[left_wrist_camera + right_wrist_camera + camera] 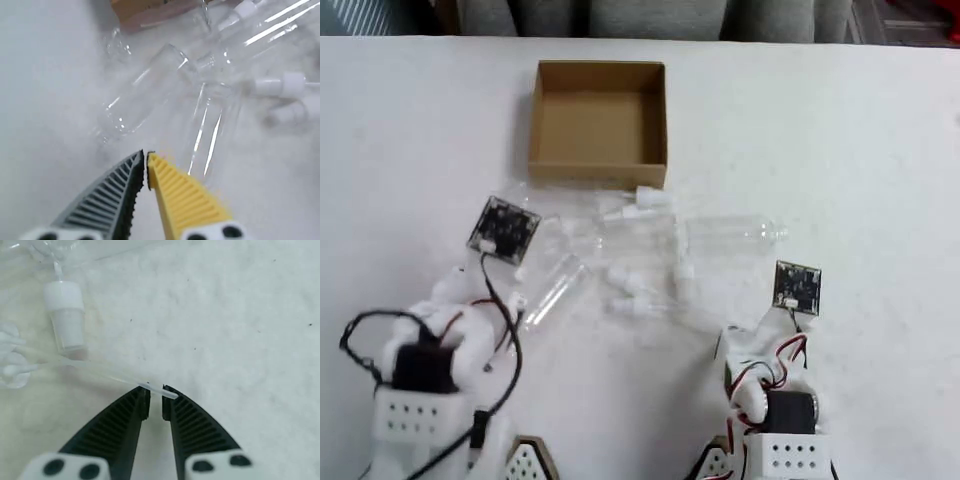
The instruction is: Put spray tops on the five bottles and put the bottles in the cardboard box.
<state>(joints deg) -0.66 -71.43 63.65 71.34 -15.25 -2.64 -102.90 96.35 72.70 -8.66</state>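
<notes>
The cardboard box (600, 120) stands open at the back of the table. Several clear bottles lie on their sides in front of it, one long one (730, 235) to the right and one (555, 290) by the left arm. White spray tops (630, 290) lie scattered between them. My left gripper (146, 158) is shut with nothing in it, just short of two bottles (145, 92) (207, 130). My right gripper (155, 392) is shut, its tips at the end of a spray top's thin clear tube (95, 367). Another spray top (65, 320) lies beyond it.
One spray top (650, 197) lies right against the box's front wall. Both arms' bases sit at the table's near edge, left (420, 390) and right (775, 400). White table (880, 160) spreads bare to the right of the box.
</notes>
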